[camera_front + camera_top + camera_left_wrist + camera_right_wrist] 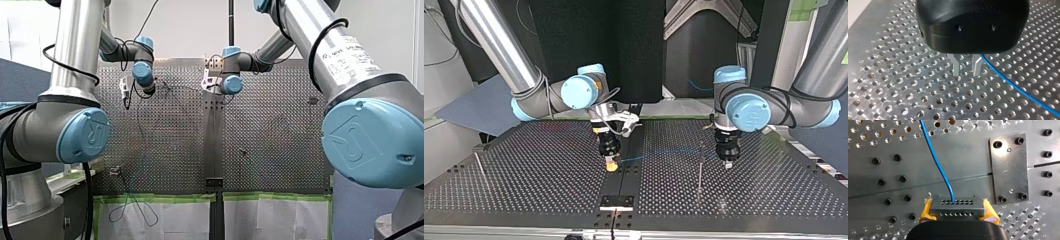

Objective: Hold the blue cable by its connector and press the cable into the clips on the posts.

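Note:
In the right wrist view my right gripper (958, 212) is shut on a dark connector (956, 205), with a yellow pad on each side of it. The blue cable (935, 160) leaves the connector and runs ahead over the perforated table. In the left wrist view my left gripper (965, 73) hangs just above the table with its metal fingers apart and nothing between them. The cable (1018, 87) passes beside one finger. In the top view the cable (664, 152) stretches from my right gripper (612, 165) towards my left gripper (728, 164), past a thin post (700, 165).
Another thin post (479, 164) stands at the top view's left. A bolted metal plate (1009, 167) lies ahead of my right gripper, on the table's centre seam. In the front view a loop of cable (132, 210) hangs over the taped near edge.

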Controlling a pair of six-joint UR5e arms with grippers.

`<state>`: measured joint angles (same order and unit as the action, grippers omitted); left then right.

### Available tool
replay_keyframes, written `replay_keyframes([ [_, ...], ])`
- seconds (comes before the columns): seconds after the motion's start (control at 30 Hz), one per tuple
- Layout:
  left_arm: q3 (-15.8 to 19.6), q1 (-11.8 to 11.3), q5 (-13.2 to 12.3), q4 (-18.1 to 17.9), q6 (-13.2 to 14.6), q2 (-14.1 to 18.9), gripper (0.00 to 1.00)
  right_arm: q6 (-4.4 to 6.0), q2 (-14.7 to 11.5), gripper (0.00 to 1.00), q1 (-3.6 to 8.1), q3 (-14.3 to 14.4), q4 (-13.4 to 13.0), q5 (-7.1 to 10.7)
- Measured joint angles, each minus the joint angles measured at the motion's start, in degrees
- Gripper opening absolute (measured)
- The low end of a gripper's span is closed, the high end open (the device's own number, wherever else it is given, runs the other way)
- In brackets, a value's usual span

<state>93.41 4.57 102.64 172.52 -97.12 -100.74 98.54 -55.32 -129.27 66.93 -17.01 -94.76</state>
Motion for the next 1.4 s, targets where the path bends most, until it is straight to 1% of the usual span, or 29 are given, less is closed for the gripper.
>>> replay_keyframes([
  [0.07,0.00,0.10,0.01,0.39,0.42,0.02,0.45,0.00,0.01,0.00,-0.01,0.00,0.10,0.00],
  [0.1,0.00,0.18,-0.15,0.57,0.52,0.02,0.45,0.00,0.03,0.00,-0.03,0.01,0.17,0.00],
  [0.13,0.00,0.32,-0.37,0.90,0.65,0.03,0.62,0.00,0.04,0.00,-0.05,0.01,0.22,0.00],
  [0.17,0.00,0.45,-0.40,1.23,0.74,0.05,0.73,0.00,0.05,0.00,-0.09,0.01,0.26,0.00],
  [0.2,0.00,0.56,-0.32,1.63,0.80,0.05,0.73,0.00,0.05,0.00,-0.15,0.01,0.32,0.02],
  [0.23,0.00,0.71,-0.04,2.21,0.80,0.06,0.84,0.00,0.06,0.00,-0.19,0.02,0.36,0.03],
  [0.27,0.00,0.83,0.27,2.64,0.72,0.06,0.97,0.00,0.06,0.00,-0.23,0.01,0.40,0.05],
  [0.3,0.00,0.94,0.62,3.06,0.56,0.06,0.97,0.00,0.07,0.00,-0.27,0.02,0.43,0.05],
  [0.33,0.00,1.12,1.11,3.65,0.26,0.08,1.00,0.00,0.07,0.00,-0.28,0.02,0.44,0.05],
  [0.53,-0.01,2.17,3.92,6.56,-1.77,0.17,1.00,0.31,0.07,0.00,-0.30,0.03,0.51,0.11],
  [0.63,-0.01,2.63,5.49,8.14,-2.32,0.38,1.00,0.43,0.07,0.00,-0.28,0.04,0.64,0.15],
  [0.77,0.00,3.35,7.46,10.11,-3.27,1.45,1.00,0.48,0.07,0.00,-0.24,0.03,0.72,0.16],
  [0.87,0.00,3.99,8.56,11.70,-4.06,2.88,1.00,0.50,0.07,0.00,-0.15,0.03,0.74,0.17],
  [1.0,0.33,4.98,9.02,13.65,-4.37,4.95,1.00,0.53,0.07,0.00,-0.09,0.02,0.74,0.17],
  [1.13,1.29,6.03,9.18,14.50,-3.95,6.64,1.00,0.98,0.07,0.00,-0.04,0.02,0.74,0.23],
  [1.27,1.90,7.22,9.08,14.65,-3.36,7.24,1.00,1.25,0.07,0.00,-0.04,0.01,0.74,0.25],
  [1.4,2.13,8.44,8.14,14.73,-2.99,7.35,1.00,1.31,0.07,0.00,0.00,0.01,0.74,0.26],
])
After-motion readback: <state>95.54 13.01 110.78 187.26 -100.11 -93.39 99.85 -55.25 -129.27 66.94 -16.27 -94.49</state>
